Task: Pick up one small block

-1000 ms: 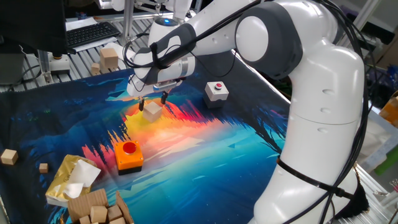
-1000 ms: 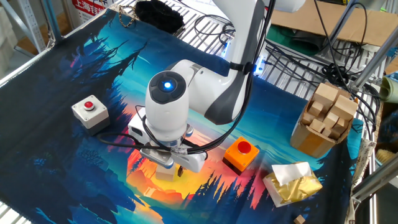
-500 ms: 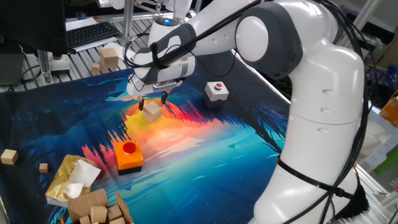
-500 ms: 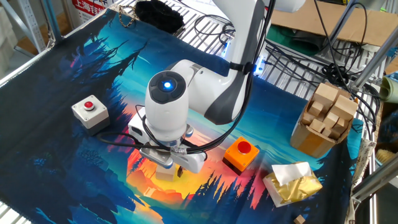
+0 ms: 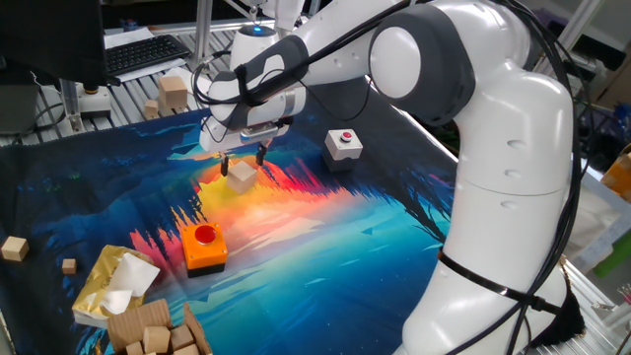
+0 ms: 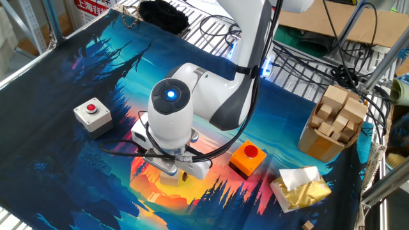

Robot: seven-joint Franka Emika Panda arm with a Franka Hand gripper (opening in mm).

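The small block (image 5: 242,177), a plain pale beige wooden cube, rests on the colourful mat near its middle. My gripper (image 5: 243,161) hangs straight over it, open. Its two dark fingers stand on either side of the block's top, and I cannot tell whether they touch it. In the other fixed view the arm's wrist covers most of the gripper (image 6: 174,172). There only a pale sliver of the block (image 6: 167,180) shows beneath it.
A white red-button box (image 5: 342,144) stands right of the block and an orange button box (image 5: 203,247) in front. A taller tan block (image 5: 173,94) stands at the back, tiny tan cubes (image 5: 14,248) at the left. A box of wooden pieces (image 6: 333,121) and a yellow packet (image 6: 299,188) lie nearby.
The arm's wrist has shifted slightly up and to the left. The small block has not moved.
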